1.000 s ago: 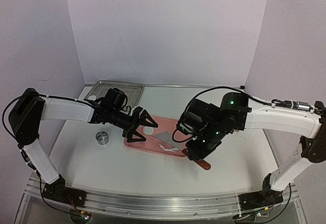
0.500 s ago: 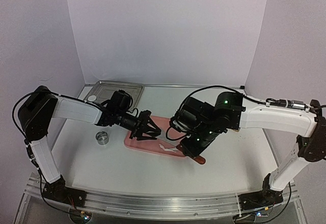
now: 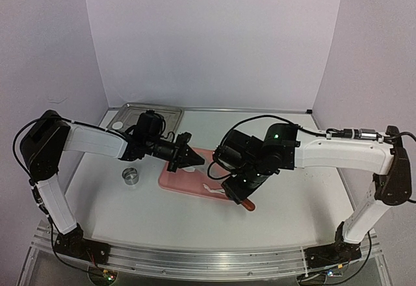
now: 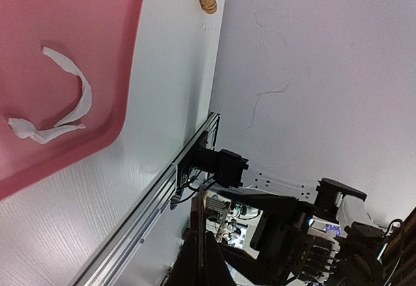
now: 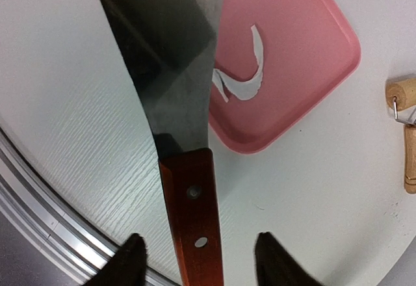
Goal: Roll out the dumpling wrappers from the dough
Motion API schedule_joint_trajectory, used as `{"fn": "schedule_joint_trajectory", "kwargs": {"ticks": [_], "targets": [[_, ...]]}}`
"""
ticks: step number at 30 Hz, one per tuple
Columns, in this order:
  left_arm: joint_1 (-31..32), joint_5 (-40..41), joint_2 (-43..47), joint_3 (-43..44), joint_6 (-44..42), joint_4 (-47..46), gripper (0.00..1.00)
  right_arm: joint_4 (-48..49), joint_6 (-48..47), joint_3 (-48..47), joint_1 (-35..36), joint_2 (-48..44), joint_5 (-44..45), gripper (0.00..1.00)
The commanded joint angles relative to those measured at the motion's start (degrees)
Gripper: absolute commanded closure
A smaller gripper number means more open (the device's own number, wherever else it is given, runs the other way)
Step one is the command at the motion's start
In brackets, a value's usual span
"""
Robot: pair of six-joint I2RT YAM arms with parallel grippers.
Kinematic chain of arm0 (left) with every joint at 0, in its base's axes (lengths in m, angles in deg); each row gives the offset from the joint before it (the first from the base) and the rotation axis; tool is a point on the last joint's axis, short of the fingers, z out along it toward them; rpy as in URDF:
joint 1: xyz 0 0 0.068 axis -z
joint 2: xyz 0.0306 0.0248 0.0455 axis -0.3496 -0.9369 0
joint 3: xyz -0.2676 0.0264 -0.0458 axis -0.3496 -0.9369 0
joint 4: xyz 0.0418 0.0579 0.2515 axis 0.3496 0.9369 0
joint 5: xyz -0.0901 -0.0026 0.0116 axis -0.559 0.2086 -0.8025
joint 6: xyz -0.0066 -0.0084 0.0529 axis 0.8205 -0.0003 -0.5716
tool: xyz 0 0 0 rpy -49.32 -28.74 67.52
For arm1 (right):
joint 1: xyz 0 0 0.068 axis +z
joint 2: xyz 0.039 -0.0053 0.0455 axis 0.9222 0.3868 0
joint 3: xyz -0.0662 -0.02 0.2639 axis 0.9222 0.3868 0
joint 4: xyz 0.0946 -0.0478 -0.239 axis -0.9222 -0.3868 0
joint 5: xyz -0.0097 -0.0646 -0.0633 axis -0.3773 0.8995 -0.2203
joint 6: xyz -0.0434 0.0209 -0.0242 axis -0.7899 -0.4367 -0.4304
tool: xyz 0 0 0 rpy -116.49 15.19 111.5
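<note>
Left claw (image 3: 194, 160) clenched | right claw (image 5: 198, 250) released, straddling knife (image 5: 188, 214) | scrap strip (image 5: 246, 87) on board (image 5: 305, 39)

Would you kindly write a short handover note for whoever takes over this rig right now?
Left gripper: shut, at the pink board's far edge; I cannot tell whether it pinches anything.
Right gripper: open, fingers either side of the scraper handle, not touching it.
Things: one dumpling wrapper in the metal tray; scrap strip on the board; ring cutter and rolling pin on the table.
Done: one wrapper set aside.
Left: no dough sheet shows; check for more.
</note>
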Motion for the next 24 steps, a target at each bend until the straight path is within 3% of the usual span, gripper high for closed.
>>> {"fn": "schedule_joint_trajectory", "kwargs": {"ticks": [1, 5, 10, 14, 19, 24], "targets": [[-2.59, 6.41, 6.32, -2.09, 0.27, -0.98, 1.0, 2.43, -0.03, -5.82, -2.19, 1.69, 5.48, 0.04], [-5.92, 10.45, 10.06, -2.28, -0.1, -1.64, 1.0, 5.32, -0.38, -9.45, -8.84, 1.77, -0.61, 0.02], [-9.17, 14.98, 14.76, -2.46, 1.93, -5.72, 1.0, 14.88, 3.11, -8.72, -20.6, -1.56, -18.99, 0.02], [-9.88, 17.44, 17.23, -2.42, 4.32, -11.64, 1.0, 26.09, 12.42, -6.07, -28.5, -3.21, -33.85, 0.02], [-10.23, 17.75, 17.93, -2.67, 5.69, -14.9, 1.0, 42.45, 24.58, 1.12, -32.58, -4.66, -47.84, 0.02], [-10.67, 18.2, 18.1, -4.13, 7.25, -18.93, 1.0, 46.12, 29.65, 2.13, -32.76, -4.04, -53.51, 0.02]]}}
